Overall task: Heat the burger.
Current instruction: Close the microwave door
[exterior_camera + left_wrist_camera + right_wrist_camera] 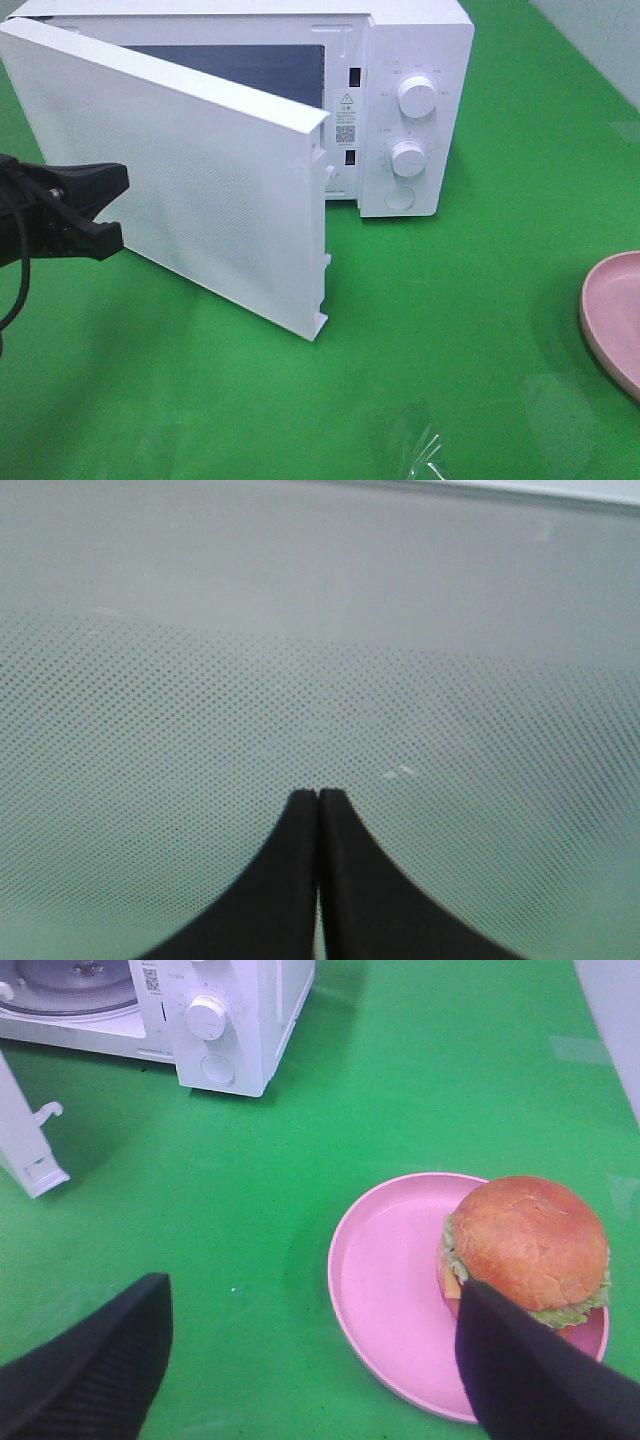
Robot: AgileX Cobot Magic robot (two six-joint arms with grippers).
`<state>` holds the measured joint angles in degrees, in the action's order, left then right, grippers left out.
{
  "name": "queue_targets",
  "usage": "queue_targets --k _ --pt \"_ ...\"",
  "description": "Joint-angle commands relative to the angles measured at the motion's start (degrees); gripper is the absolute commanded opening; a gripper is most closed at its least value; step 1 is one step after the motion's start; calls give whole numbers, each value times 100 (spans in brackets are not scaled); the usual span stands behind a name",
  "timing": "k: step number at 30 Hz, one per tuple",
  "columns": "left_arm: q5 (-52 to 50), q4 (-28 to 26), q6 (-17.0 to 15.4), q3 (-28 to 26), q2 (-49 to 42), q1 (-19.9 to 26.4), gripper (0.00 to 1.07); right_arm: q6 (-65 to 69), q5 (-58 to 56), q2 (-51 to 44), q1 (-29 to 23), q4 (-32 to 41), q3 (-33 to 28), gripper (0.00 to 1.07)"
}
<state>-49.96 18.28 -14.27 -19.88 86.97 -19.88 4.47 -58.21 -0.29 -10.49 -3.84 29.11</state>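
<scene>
The burger [528,1240], with a glossy brown bun and green lettuce, sits on the far side of a pink plate [390,1270]. My right gripper [312,1290] is open well above the plate, one finger overlapping the burger's near edge, holding nothing. The white microwave [410,100] stands at the back with its door [200,190] swung partly open. My left gripper [118,210] is shut and empty, its tips [318,795] close against the door's dotted outer face. In the exterior view only the plate's edge [612,310] shows; the burger is out of view there.
The microwave's glass turntable [70,980] shows inside the open cavity. Two knobs and a button [400,198] sit on its right panel. The door's free corner [318,325] juts out over the green table [450,300]. A clear plastic scrap [420,450] lies near the front edge.
</scene>
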Motion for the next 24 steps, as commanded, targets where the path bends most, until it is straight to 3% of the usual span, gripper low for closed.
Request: queue_targets --k 1,4,6,12,24 --pt "-86 -796 57 -269 206 -332 0 6 63 -143 40 -40 -11 75" --pt "-86 -934 74 -315 264 -395 0 6 63 -143 40 -40 -11 75" --pt "-80 -1409 298 -613 493 -728 0 6 63 -143 40 -40 -11 75" --pt "-63 -1467 510 -1020 808 -1054 0 6 63 -143 40 -40 -11 75" --pt "178 -1719 498 -2011 1455 -1341 0 6 63 -143 40 -34 -11 75"
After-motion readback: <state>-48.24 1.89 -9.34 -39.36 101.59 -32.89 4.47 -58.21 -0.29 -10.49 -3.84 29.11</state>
